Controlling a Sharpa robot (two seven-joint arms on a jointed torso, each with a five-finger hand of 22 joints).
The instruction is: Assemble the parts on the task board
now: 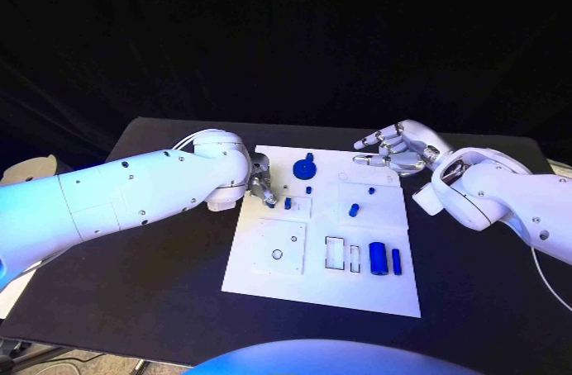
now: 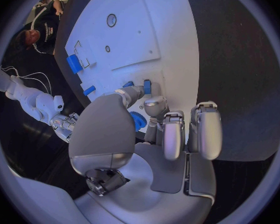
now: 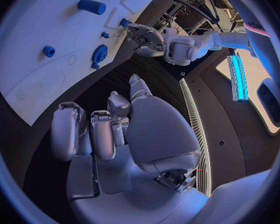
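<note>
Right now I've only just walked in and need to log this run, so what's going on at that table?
A two-armed robot is working over a white task board with small blue parts on it. Its left hand is down at the board's left edge, fingertips close to a small blue peg, though contact is hard to tell. Its right hand hovers open above the board's far right corner, holding nothing. A blue gear sits near the far edge, and a blue cylinder lies near the right side.

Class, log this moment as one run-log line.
left robot hand: at task board edge, close to small blue peg, contact unclear | right robot hand: open, off board | blue gear: on board
</note>
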